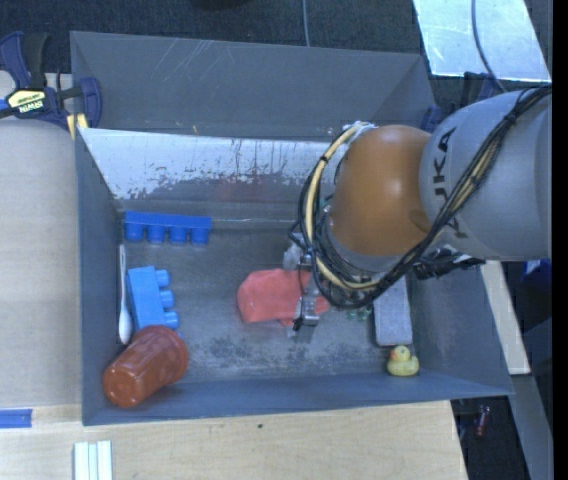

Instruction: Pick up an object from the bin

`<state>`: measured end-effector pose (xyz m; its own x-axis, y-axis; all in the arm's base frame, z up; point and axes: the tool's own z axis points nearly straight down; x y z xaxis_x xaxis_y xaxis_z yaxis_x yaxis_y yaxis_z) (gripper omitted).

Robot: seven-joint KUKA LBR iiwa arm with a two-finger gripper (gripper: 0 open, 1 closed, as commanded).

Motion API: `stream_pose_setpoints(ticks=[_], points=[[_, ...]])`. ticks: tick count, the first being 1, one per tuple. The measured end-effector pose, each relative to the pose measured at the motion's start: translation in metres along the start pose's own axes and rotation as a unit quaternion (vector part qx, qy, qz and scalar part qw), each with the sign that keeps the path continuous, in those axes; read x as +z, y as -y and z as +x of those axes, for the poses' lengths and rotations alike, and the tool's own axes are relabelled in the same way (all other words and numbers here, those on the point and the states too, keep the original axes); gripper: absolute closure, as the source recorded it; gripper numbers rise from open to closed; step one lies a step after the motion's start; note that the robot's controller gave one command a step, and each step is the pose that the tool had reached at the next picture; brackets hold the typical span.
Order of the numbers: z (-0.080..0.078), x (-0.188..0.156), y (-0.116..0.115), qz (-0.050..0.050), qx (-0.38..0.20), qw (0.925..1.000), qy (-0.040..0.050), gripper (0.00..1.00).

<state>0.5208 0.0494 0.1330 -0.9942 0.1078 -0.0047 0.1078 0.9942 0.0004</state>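
My gripper (303, 320) reaches down in the middle of the bin, under the arm's orange cover. Its tip is at the right edge of a flat pinkish-red soft thing (267, 296) lying on the bin floor, and seems to touch it. Just right of the gripper lies a grey rectangular block (392, 318), partly hidden by the arm. A small yellow rubber duck (401, 362) sits in front of that block, near the front right corner.
At the left lie a long blue brick (167, 230) by the back wall, a shorter light-blue brick (151, 298), a white stick (123, 298) and a brown-red jar (145, 367) on its side. The arm covers the bin's right part.
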Motion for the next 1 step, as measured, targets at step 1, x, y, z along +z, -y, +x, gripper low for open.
stream_pose_setpoints(ticks=[1], points=[[-0.0104, 0.025, -0.0074, 0.0, -0.094, 0.9955, 0.001, 0.0]])
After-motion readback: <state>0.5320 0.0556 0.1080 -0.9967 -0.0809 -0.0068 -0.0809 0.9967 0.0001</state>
